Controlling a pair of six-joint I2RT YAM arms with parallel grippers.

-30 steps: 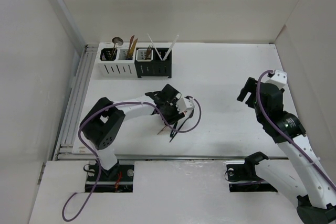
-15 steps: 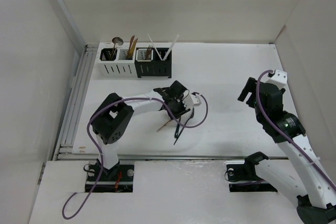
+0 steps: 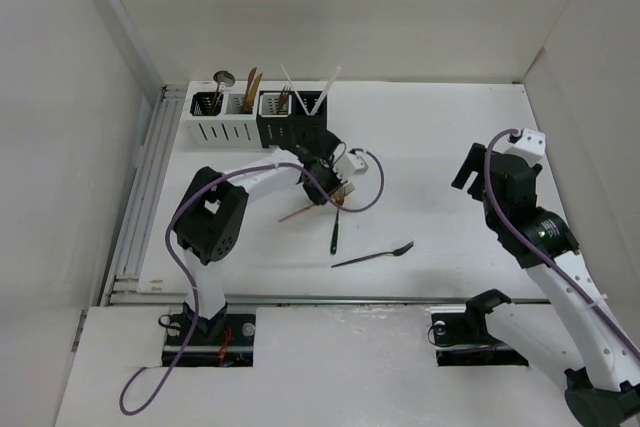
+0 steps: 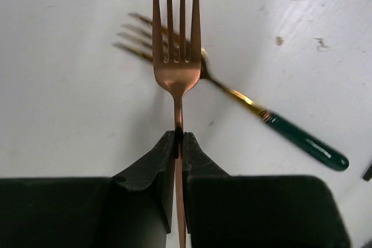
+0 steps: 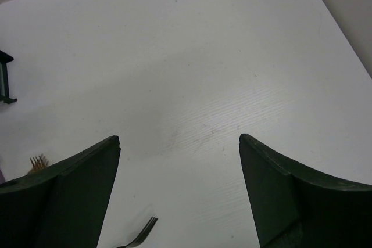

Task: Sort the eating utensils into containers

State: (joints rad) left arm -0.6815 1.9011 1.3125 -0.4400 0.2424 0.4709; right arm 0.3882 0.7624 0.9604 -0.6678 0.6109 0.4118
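Left gripper (image 4: 178,139) pinches copper fork (image 4: 175,62) at its neck, arm extended near the containers (image 3: 240,132); right gripper (image 5: 179,140) spread, well apart.

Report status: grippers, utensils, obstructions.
Left gripper shut on copper fork. Right gripper open, empty. Green-handled fork on table beneath held fork; dark fork loose nearby.

A white table (image 3: 450,147) fills the middle of the top view, matte, with a few small dark specks (image 4: 317,42) in the left wrist view. Plain off-white panels enclose it: a back wall (image 3: 350,7) along the top, a left wall (image 3: 60,147) and a right wall (image 3: 610,97). A grey metal rail (image 3: 145,187) lines the table's left edge. A white board (image 3: 340,357) spans the bottom. The light is soft and even.
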